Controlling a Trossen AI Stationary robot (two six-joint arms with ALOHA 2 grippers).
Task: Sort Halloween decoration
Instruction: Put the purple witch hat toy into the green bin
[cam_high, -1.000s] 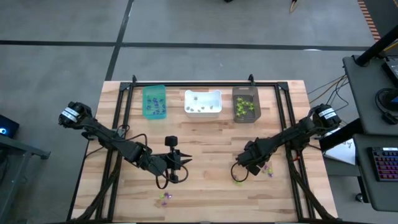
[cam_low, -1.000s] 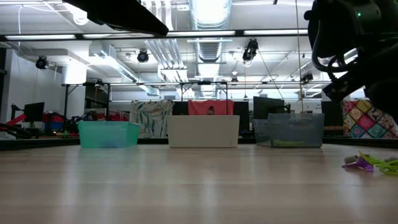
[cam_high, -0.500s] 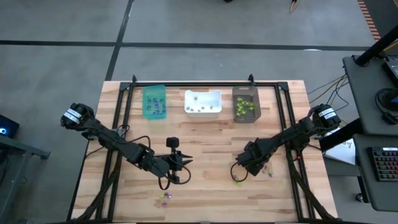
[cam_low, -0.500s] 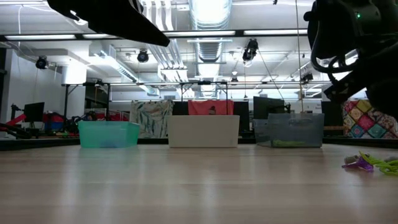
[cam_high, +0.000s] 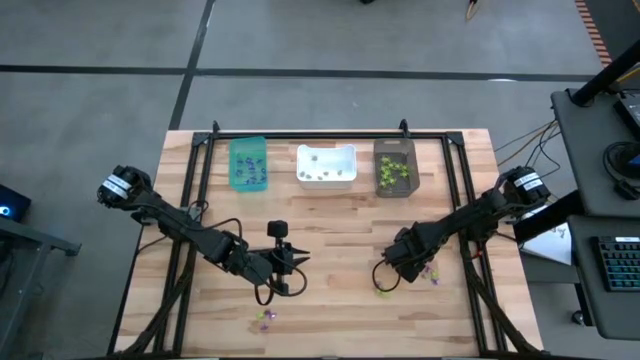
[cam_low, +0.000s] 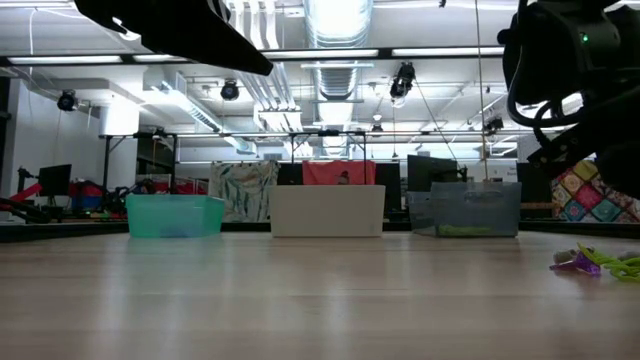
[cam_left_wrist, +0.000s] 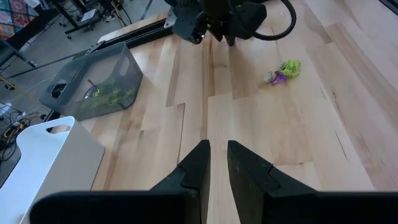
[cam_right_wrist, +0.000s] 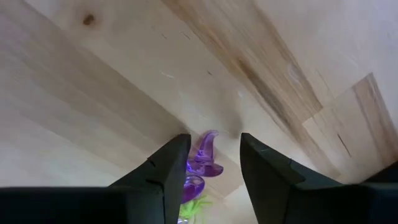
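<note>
Wooden worktop (cam_high: 330, 230) | right gripper (cam_right_wrist: 211, 163) low, jaws parted astride purple trinket (cam_right_wrist: 204, 163), nothing held | left gripper (cam_left_wrist: 214, 163) waiting mid-worktop, jaws narrow, empty | risk: adjacent green trinket (cam_right_wrist: 194, 208) gets pinched too, or the purple one squirts out.

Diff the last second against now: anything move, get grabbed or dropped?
Barely. The right arm shifted slightly: in the low view its dark bulk sits a touch further right. Its right pincer hangs open just above a purple trinket on the table, nothing gripped. The left pincer sank marginally. Bins and loose trinkets are unchanged.
</note>
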